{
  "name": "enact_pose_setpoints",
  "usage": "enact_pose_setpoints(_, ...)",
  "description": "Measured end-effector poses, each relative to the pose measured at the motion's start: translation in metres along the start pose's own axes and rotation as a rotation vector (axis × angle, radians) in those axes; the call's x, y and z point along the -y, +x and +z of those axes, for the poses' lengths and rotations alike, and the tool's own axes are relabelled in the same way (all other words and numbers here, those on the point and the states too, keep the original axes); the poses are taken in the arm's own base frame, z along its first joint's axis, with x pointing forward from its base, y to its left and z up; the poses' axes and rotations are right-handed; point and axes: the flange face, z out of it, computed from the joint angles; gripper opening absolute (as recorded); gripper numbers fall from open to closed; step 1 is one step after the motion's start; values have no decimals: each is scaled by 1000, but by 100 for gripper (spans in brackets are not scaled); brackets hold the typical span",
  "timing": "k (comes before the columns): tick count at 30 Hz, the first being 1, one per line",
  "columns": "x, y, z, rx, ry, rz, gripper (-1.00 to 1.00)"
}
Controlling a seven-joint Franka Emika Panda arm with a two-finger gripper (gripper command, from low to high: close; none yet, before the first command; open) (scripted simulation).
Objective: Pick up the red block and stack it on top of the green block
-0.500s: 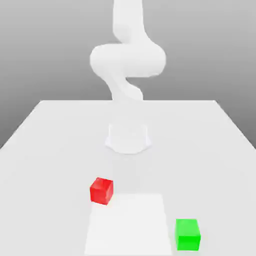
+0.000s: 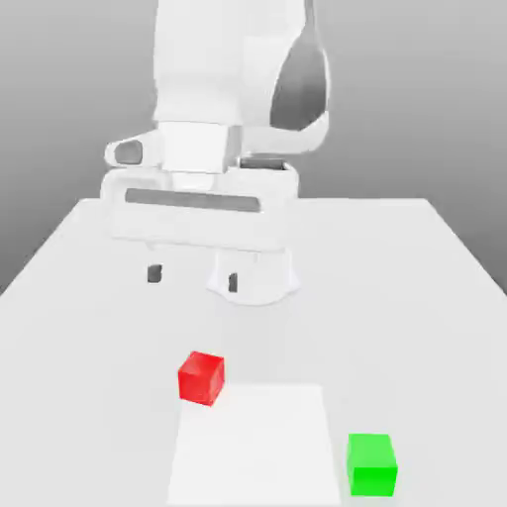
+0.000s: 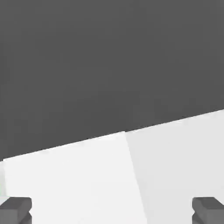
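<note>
On the white table (image 2: 89, 297), toward the near edge in the exterior view, red block (image 2: 201, 377) sits flat, one corner turned slightly toward the camera, touching nothing. Green block (image 2: 371, 463) rests lower and toward the exterior view's right, well apart from the red one. Between them lies a brighter white square patch (image 2: 253, 446) on the tabletop; red block stands at its far corner on the exterior view's left, green block just off its edge on the right. White arm (image 2: 228, 69) looms large in the upper part of the exterior view, its hand body wide and level. Gripper (image 2: 193, 278) hangs above the table, behind the red block and clear of it, fingers pointing down, nothing between them. Two dark fingertips (image 2: 154, 273) stand wide apart. Hand view gives the same reading: gripper (image 3: 111, 210) with one dark fingertip (image 3: 15, 209) at each side, pale table surface (image 3: 175, 166) between, dark backdrop beyond.
</note>
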Motion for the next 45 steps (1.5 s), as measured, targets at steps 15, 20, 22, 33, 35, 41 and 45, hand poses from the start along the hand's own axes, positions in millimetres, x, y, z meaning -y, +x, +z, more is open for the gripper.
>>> enact_pose_setpoints(15,-54,-26,134,87,-106,60,-100)
enact_pose_setpoints(20,-50,-22,105,87,-106,61,-100)
enact_pose_setpoints(22,-48,-21,90,87,-106,61,-100)
enact_pose_setpoints(33,103,-86,55,105,-94,-238,-100)
enact_pose_setpoints(35,135,-108,51,107,-90,-297,-100)
enact_pose_setpoints(41,176,-145,83,109,-85,-368,-100)
enact_pose_setpoints(45,173,-147,104,109,-85,-369,100)
